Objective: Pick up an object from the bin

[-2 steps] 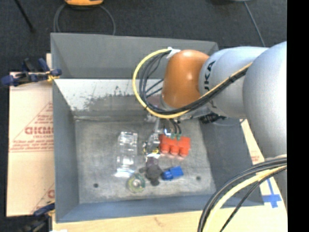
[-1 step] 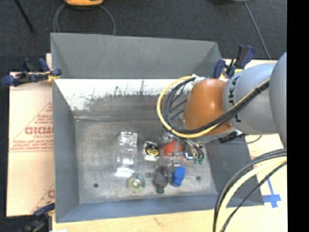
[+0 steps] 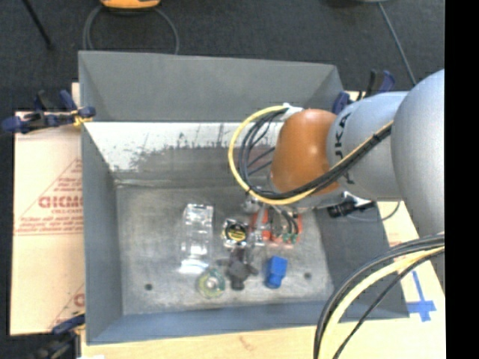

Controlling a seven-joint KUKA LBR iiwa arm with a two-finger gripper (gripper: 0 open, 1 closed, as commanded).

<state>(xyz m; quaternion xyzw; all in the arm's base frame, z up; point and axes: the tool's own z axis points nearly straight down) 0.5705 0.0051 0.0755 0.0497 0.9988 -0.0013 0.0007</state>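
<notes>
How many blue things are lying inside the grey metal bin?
1: a small blue plastic block at the bin floor's lower right. The arm may hide more.

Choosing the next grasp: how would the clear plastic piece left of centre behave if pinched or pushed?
The clear plastic piece looks thin and see-through, so probably light and apt to crumple when pinched. Its glossy surface may be slippery. Lying flat on the bin floor, it would likely slide, not roll, if pushed.
</notes>
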